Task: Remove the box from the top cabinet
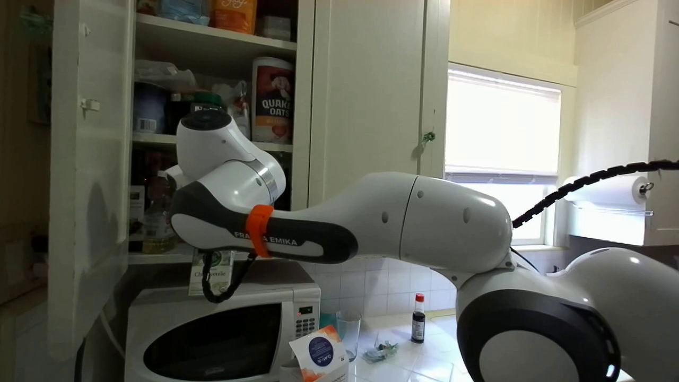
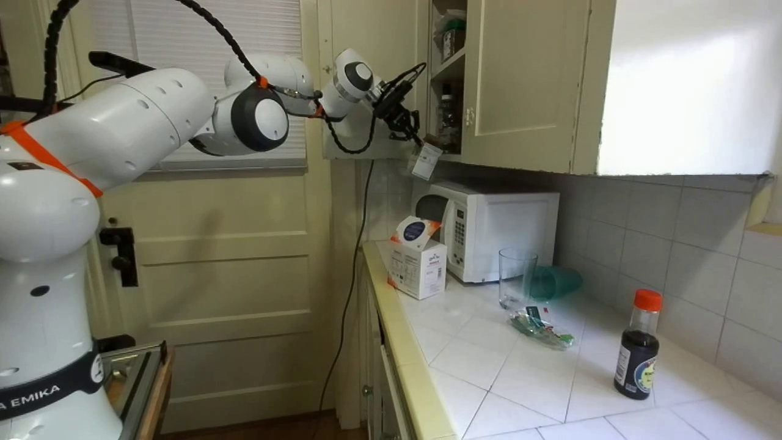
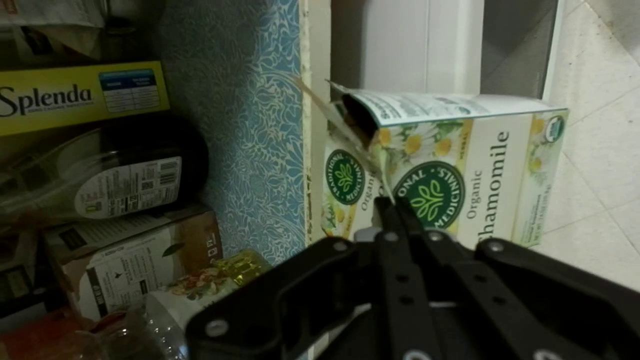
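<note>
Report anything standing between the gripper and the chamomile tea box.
Nothing visible stands between them: in the wrist view, the gripper is closed on the open end of the chamomile tea box. The box hangs outside the top cabinet, with nothing visible barring its way out.

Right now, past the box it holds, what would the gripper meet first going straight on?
Probably the microwave, which shows beyond the gripper and its chamomile box, though depth is unclear.

Daylight whitens a window (image 1: 517,148); wall tiles (image 2: 696,244) back a white counter (image 2: 470,360); the dim floor (image 2: 293,429) is probably wood.
</note>
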